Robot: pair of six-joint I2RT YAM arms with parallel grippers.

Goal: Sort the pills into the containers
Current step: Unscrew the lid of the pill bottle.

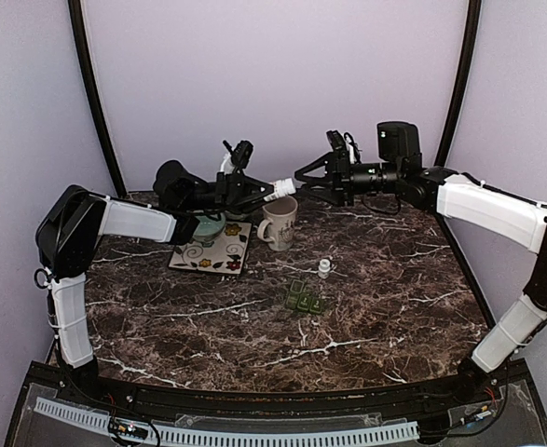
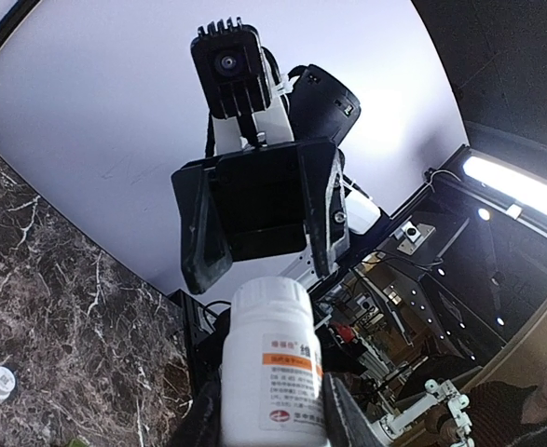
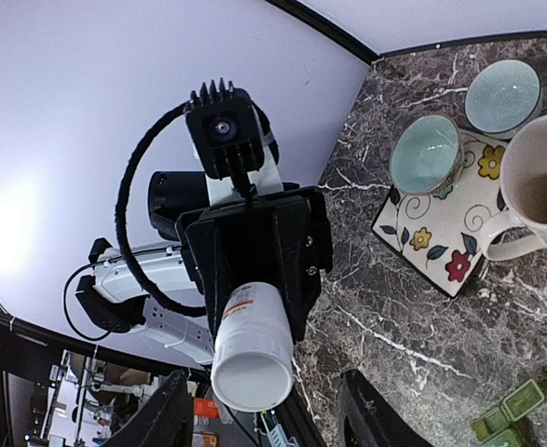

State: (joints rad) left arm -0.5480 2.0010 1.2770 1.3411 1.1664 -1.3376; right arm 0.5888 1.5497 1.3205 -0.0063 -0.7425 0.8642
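My left gripper is shut on a white pill bottle with an orange-striped label and holds it level above the table, in front of the mug. The bottle's capped end points at my right gripper, which is open just beyond it. In the left wrist view the bottle sits between my left gripper's fingers, and the right gripper faces it with its jaws spread. In the right wrist view the bottle's flat end faces my open right gripper.
A beige mug stands below and behind the bottle. A floral tile carries a teal bowl. A small white bottle and a green pill organizer sit mid-table. The back wall is well behind both grippers.
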